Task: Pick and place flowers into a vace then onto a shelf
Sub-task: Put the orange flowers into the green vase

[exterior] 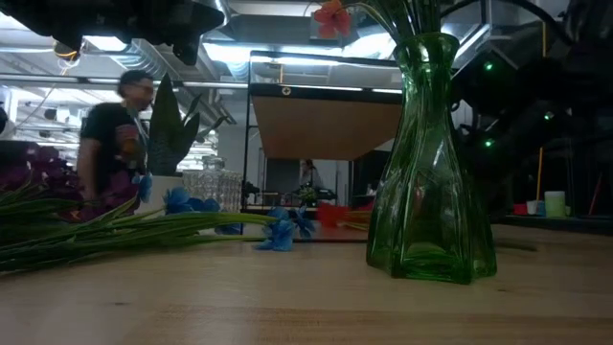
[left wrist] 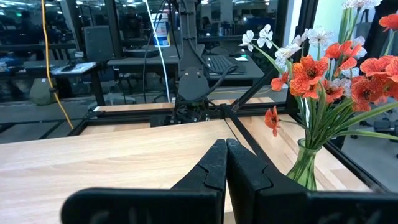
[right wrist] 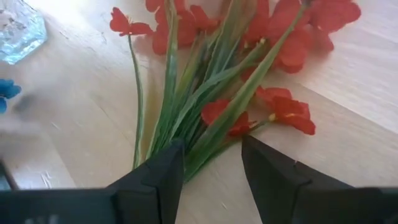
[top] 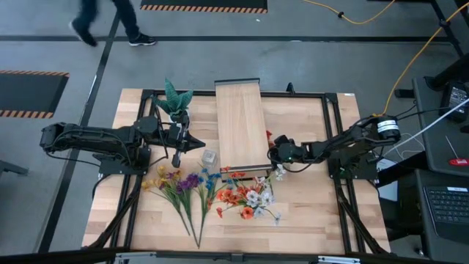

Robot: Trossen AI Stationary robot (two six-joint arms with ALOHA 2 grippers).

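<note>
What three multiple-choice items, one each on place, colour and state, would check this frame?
1. The green vase stands: A on the shelf; B on the tabletop; C in an end effector.
2. Flowers at the right end effector are: A red-orange; B blue; C yellow.
3. The left end effector is: A wide open; B shut, empty; C shut on a stem.

B: the low view shows its base on the wood.
A: red-orange flowers lie before its open fingers.
B: its fingers meet with nothing between.

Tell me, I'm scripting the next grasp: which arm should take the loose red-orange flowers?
Right. The right gripper is open at the stems of the red-orange flowers; the left gripper is shut, farther off.
</note>
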